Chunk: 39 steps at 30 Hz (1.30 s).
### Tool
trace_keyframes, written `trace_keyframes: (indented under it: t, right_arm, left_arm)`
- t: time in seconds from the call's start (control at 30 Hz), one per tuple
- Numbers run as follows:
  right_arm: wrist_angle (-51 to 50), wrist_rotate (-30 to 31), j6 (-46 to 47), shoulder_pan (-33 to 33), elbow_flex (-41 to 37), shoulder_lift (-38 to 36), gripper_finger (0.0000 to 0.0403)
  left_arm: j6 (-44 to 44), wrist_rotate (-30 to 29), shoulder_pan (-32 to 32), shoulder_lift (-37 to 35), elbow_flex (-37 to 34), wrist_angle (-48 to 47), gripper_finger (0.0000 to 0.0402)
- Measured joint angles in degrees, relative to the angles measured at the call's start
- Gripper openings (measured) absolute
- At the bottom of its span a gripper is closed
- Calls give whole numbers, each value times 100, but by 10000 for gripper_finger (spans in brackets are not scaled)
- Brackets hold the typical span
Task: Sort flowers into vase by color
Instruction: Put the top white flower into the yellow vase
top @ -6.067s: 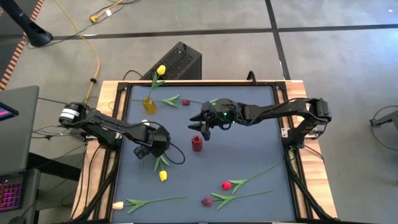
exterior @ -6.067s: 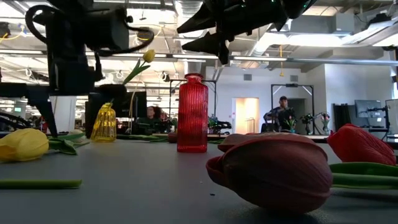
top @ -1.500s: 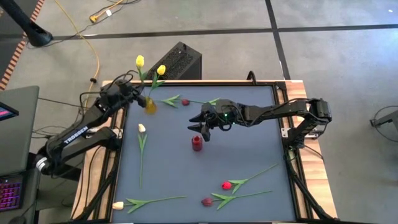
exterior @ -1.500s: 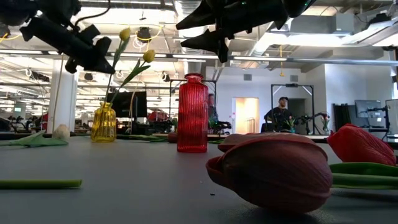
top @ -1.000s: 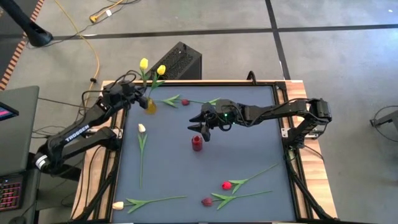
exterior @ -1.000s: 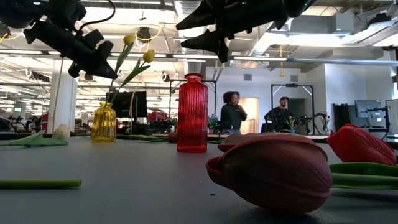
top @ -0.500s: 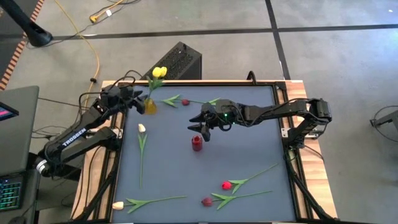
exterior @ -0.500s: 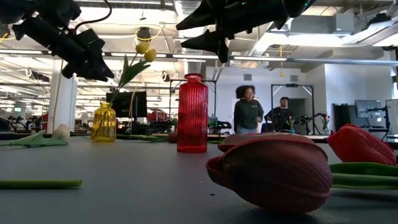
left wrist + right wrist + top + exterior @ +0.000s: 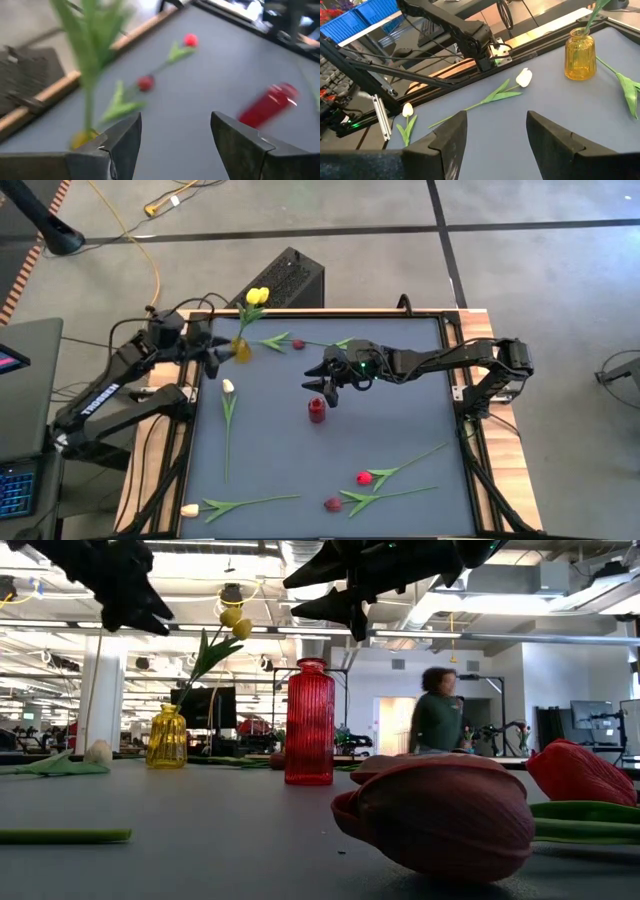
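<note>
Two yellow tulips (image 9: 257,297) stand with their stems in the yellow vase (image 9: 240,350) at the table's far left. My left gripper (image 9: 213,352) is open, just left of that vase and apart from it; its wrist view shows the vase (image 9: 85,138) and green stems (image 9: 90,55) beside one finger. My right gripper (image 9: 322,388) hovers open above the red vase (image 9: 317,411) at mid-table. A white tulip (image 9: 228,386) lies flat on the mat, with a cream one (image 9: 190,509), a red one (image 9: 364,477) and a maroon one (image 9: 332,504) near the front edge. Another maroon tulip (image 9: 297,344) lies by the far edge.
A further red tulip (image 9: 190,39) lies near the far edge, under my right arm. The wooden table rim (image 9: 300,311) frames the grey mat. A person (image 9: 437,722) walks in the room behind. Open mat lies between the red vase and the front tulips.
My left gripper tipped the second yellow tulip upright until its head met the first one's, with the stem in the yellow vase. It then came off the stem and drew back up and toward the table's left edge. My right arm kept still.
</note>
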Motion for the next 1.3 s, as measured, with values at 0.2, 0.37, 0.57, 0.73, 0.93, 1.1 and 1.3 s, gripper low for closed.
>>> trace_keyframes:
  t: [0.2,0.37,0.57,0.73,0.93,1.1,1.3]
  right_arm:
    - [0,0,-5,-48,0,0,230]
    - [6,0,-30,-128,0,0,230]
    - [7,0,-33,-160,0,0,230]
    - [7,0,-50,-160,0,0,230]
    - [0,-24,-50,-158,0,0,230]
    - [-41,-319,-48,-148,0,0,230]
    - [-256,-432,-49,-137,0,0,230]
  left_arm:
    - [-898,165,-1028,309,266,-676,226]
    - [-1502,137,-2132,795,266,-1021,226]
    - [-3185,-169,-3281,1494,266,-1893,226]
    - [-4671,-364,-3895,2153,266,-2565,226]
    - [-5552,-525,-4480,2892,266,-2549,226]
    - [-5880,-581,-4909,3298,151,-2231,226]
    - [-6632,-453,-5315,3425,-541,-1551,226]
